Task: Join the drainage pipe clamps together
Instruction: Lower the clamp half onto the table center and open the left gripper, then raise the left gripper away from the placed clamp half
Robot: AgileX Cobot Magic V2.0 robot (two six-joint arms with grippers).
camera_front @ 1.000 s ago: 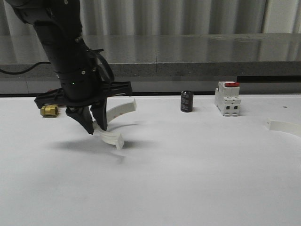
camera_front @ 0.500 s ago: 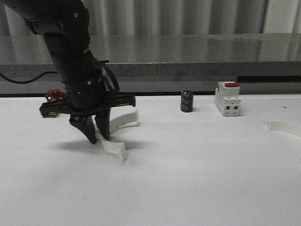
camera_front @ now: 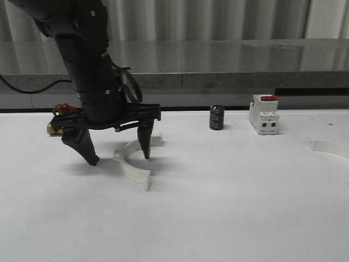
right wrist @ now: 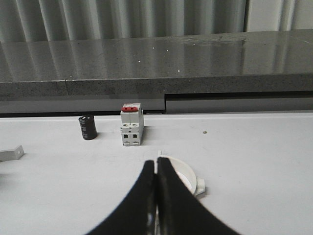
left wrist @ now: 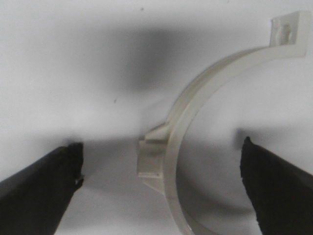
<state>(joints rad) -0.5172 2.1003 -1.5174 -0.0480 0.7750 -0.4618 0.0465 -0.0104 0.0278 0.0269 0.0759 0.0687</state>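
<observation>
One white drainage pipe clamp (camera_front: 130,167) lies flat on the white table, left of centre. My left gripper (camera_front: 119,158) stands open astride it, fingertips low on either side and touching nothing. In the left wrist view the clamp (left wrist: 195,105) curves between the two black fingers (left wrist: 41,188), with its side tab in the gap. The other clamp (camera_front: 329,146) lies at the table's right edge. It appears in the right wrist view as a white arc (right wrist: 190,177) beyond my right gripper (right wrist: 156,166), which is shut and empty.
A black cylinder (camera_front: 216,117) and a white breaker with a red switch (camera_front: 264,114) stand at the back of the table. A brass fitting (camera_front: 53,129) lies behind the left arm. A raised grey ledge (camera_front: 229,60) runs along the far edge.
My left gripper has opened and let go of the clamp, which has dropped from its tilted hold to lie flat on the table. The left arm has shifted slightly right.
</observation>
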